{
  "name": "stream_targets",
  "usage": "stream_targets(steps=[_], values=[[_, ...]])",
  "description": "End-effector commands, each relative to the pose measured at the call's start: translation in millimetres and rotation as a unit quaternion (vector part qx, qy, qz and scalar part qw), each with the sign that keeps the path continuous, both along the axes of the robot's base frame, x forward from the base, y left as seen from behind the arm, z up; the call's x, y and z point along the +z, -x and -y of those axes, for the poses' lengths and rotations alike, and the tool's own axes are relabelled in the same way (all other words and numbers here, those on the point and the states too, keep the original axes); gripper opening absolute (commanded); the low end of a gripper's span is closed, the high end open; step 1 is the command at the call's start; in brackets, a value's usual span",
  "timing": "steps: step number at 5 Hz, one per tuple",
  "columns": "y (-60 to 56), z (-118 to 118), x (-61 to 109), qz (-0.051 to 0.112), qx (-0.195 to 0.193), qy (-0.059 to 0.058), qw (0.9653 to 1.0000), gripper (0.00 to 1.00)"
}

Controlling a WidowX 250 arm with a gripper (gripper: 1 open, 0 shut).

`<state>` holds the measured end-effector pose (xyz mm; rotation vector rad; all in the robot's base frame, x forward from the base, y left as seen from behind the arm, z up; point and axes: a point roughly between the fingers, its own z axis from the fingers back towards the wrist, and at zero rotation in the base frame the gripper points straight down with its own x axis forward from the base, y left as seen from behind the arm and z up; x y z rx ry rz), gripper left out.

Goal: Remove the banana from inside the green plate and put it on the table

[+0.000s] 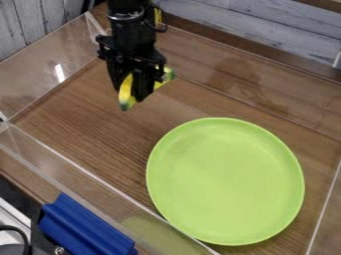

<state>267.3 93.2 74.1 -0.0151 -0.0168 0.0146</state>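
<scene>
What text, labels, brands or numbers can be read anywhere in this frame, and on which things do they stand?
None can be read.
Small yellow and blue can at the table's far edge, behind the black robot arm: carries a printed label, but too small and blurred to read.
Large round lime-green plate: plain.
Small curved yellow banana in the pincer: no sticker visible.
Blue ribbed object at the near edge: no marking visible.
</scene>
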Motion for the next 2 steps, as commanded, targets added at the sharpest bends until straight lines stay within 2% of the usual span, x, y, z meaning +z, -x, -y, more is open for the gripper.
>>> stream_targets(steps=[1, 2], values=[[-0.4, -9.9, -0.6, 0.008, 0.002, -0.010, 0.9999, 0.00], [1.8, -13.9, -7.9, 0.005, 0.002, -0.010, 0.9999, 0.00]])
